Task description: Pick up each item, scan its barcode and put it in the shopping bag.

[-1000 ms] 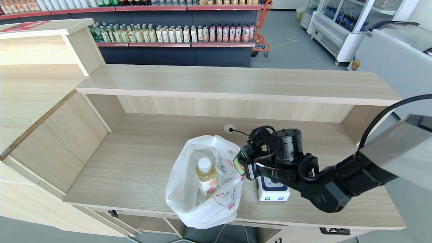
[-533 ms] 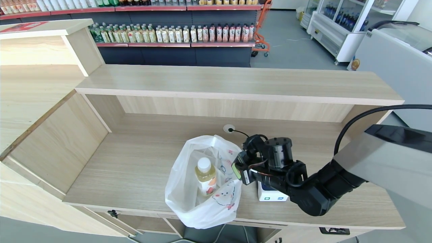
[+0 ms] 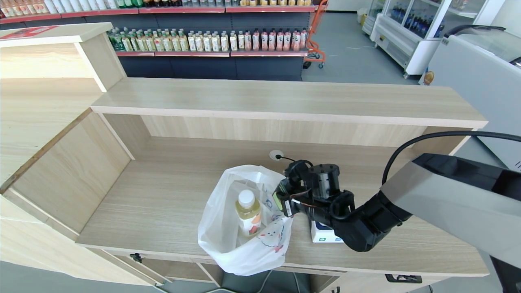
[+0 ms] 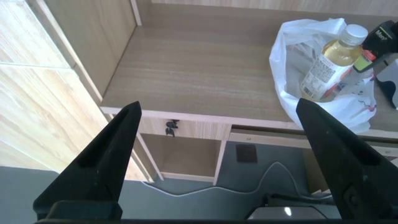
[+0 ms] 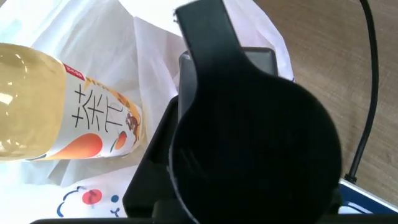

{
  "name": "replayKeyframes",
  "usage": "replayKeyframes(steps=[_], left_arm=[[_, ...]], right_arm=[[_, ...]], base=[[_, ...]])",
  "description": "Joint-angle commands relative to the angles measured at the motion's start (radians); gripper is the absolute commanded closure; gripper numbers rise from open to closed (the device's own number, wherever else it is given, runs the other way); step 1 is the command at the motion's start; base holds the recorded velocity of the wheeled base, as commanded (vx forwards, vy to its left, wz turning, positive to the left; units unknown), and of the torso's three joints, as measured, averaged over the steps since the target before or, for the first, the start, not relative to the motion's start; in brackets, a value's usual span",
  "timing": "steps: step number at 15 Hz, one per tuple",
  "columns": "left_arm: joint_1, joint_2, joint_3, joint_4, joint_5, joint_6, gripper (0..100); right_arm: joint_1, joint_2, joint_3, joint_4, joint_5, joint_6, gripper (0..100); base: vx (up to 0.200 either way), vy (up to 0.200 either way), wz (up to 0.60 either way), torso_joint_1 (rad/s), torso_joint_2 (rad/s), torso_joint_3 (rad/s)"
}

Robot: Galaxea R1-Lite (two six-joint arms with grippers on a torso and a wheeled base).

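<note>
A white plastic shopping bag (image 3: 244, 248) stands open at the counter's front edge, with a tea bottle (image 3: 248, 209) with a white cap upright inside it. My right gripper (image 3: 281, 198) is at the bag's right rim, shut on a small black item (image 5: 249, 143) with a green and red label; that black item (image 4: 380, 38) hangs just beside the tea bottle (image 4: 329, 59). A white and blue scanner (image 3: 323, 235) sits on the counter under my right arm. My left gripper (image 4: 217, 106) is open, off the counter's front left corner, holding nothing.
The wooden counter (image 3: 171, 195) has a raised shelf (image 3: 285, 99) behind and a side wall (image 3: 69, 175) on the left. A black cable (image 3: 287, 158) runs from a hole at the back. Store shelves of drinks (image 3: 207, 40) stand beyond.
My right arm has moved left and lower, carrying the black item a little further in over the bag's right rim. The bag and bottle have stayed put.
</note>
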Motion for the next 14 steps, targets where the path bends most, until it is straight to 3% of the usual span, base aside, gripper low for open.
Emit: replayKeyframes(steps=[1, 14], left_arm=[[0.0, 0.0, 0.0, 0.0, 0.0, 0.0, 0], [0.0, 0.0, 0.0, 0.0, 0.0, 0.0, 0]], right_arm=[[0.0, 0.042, -0.036, 0.001, 0.0, 0.0, 100], [0.003, 0.127, -0.079, 0.001, 0.002, -0.002, 100]], base=[[0.0, 0.0, 0.0, 0.0, 0.0, 0.0], [0.0, 0.0, 0.0, 0.0, 0.0, 0.0]])
